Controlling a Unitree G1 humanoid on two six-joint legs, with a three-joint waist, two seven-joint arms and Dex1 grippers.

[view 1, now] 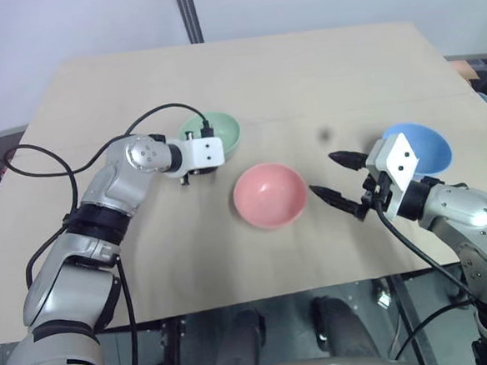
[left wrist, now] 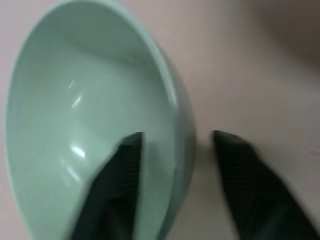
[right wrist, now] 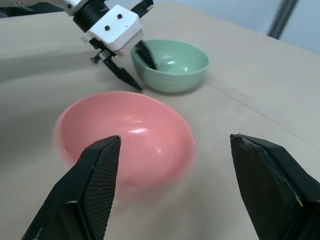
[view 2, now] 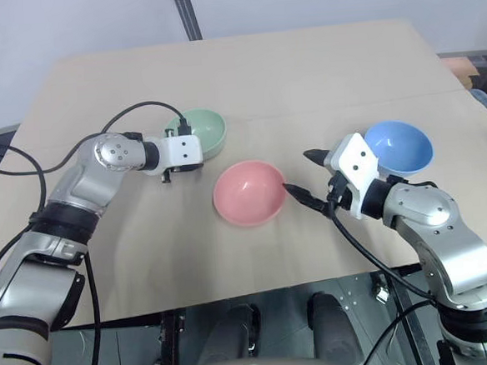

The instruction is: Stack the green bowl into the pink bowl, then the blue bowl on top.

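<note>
Left gripper (left wrist: 175, 150) straddled, not yet clenched, the green bowl's (view 1: 223, 130) near rim: seemingly light, stiff, slippery. Right gripper (view 1: 335, 178) released.

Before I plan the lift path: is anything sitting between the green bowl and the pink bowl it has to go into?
Nothing visible. The green bowl and the pink bowl are neighbours with only bare table between them. The left gripper straddles the green bowl's rim; the blue bowl sits off to the right.

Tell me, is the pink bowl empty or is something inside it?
Empty. The pink bowl shows only its smooth inside; the green bowl and the blue bowl sit apart from it on the table.
</note>
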